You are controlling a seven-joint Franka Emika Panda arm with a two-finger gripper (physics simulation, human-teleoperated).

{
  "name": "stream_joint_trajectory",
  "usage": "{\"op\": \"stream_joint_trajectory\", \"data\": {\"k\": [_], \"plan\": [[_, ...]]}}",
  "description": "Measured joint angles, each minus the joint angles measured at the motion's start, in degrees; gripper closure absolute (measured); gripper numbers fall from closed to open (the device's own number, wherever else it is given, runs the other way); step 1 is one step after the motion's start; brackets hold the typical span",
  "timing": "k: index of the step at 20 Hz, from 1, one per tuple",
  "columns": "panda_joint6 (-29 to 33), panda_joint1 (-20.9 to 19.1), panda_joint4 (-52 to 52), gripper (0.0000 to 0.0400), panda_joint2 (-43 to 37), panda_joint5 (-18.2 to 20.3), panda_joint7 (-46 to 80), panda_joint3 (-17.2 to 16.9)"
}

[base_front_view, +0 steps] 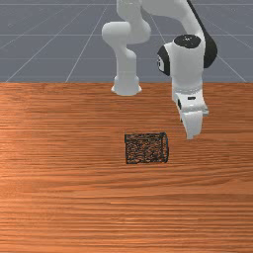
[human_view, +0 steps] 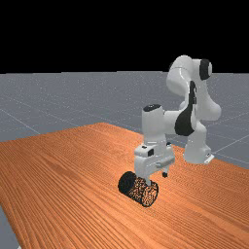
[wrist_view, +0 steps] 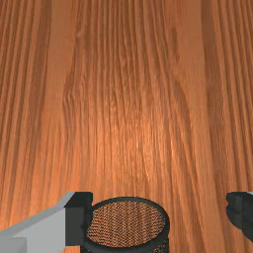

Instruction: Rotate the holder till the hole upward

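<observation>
No text, label, brand, number or sign can be read in any view. The small dark marking [base_front_view: 160, 62] on the side of the arm [base_front_view: 187, 66] in the front view is too small to make out.

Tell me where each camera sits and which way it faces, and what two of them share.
Front view: sits across the table, faces the arm and looks down at the holder; much of the arm shows.
Far view: sits farther off, with the whole arm right of the middle, reaching toward the far view's left.
Wrist view: rides on the gripper, looks down past both parted fingers at the wood and the holder's round end.
Shared: front and far views both show the holder lying on its side.
</observation>
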Motion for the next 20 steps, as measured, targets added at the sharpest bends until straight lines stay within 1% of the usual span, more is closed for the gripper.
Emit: {"op": "stream_joint_trajectory", "data": {"k": [2, 3, 4, 7, 8, 9, 10, 11, 12, 13, 14, 15, 17, 18, 19, 20], "plan": [[-0.14, 1.18, 1.12, 0.0000, 0.73, -0.37, 1.64, 0.23], [-5.52, 3.03, 4.94, 0.0000, 2.41, -3.07, 4.74, -1.03], [-6.65, 3.14, 6.15, 0.0000, 3.37, -2.90, 4.64, -0.85], [-5.20, 3.20, 6.20, 0.0000, 5.19, -2.90, 4.46, -0.82], [-2.03, 5.71, 4.52, 0.0000, 4.94, -7.27, 8.18, -3.36], [-2.02, 6.27, 4.81, 0.0000, 5.66, -8.05, 8.88, -3.89], [-4.66, 7.65, 7.61, 0.0000, 7.35, -10.19, 10.45, -5.21], [-5.73, 7.92, 9.59, 0.0000, 8.48, -10.59, 10.62, -5.56], [-6.47, 8.02, 11.23, 0.0000, 9.41, -10.78, 10.63, -5.75], [-5.36, 6.97, 11.37, 0.0000, 9.58, -9.20, 9.19, -4.82], [-6.41, 7.20, 13.30, 0.0000, 10.64, -9.59, 9.34, -5.13], [-4.38, 5.45, 12.86, 0.0000, 10.67, -6.04, 8.57, -3.51], [-5.52, 5.40, 15.54, 0.0000, 12.19, -6.04, 8.67, -3.66], [-9.33, 7.87, 18.80, 0.0000, 13.71, -10.34, 10.57, -5.96], [-9.63, 8.36, 19.54, 0.0000, 14.13, -10.45, 11.18, -5.97], [-14.85, 11.20, 24.66, 0.0000, 16.82, -13.71, 14.21, -8.15]]}}
